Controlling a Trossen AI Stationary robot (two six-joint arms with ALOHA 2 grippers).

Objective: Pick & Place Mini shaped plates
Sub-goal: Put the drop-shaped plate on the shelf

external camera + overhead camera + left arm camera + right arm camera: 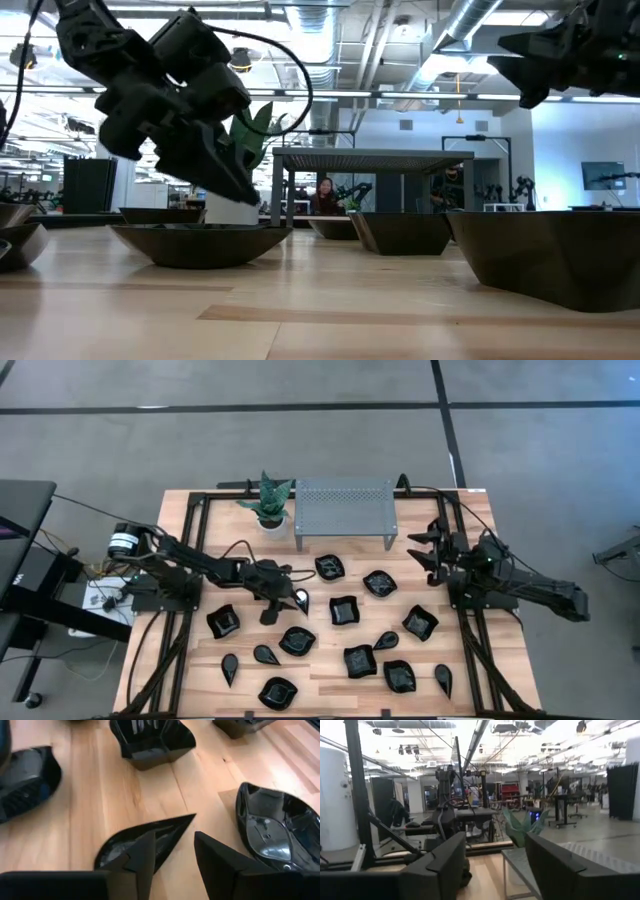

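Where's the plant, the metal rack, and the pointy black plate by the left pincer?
plant [268,495], high view, on its green leaves.
metal rack [344,506], high view, middle of its perforated top.
pointy black plate [150,836], left wrist view, on its glossy inside.

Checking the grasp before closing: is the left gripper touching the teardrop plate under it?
Cannot tell. In the left wrist view the open left gripper overlaps the teardrop plate, with no clear contact or gap.
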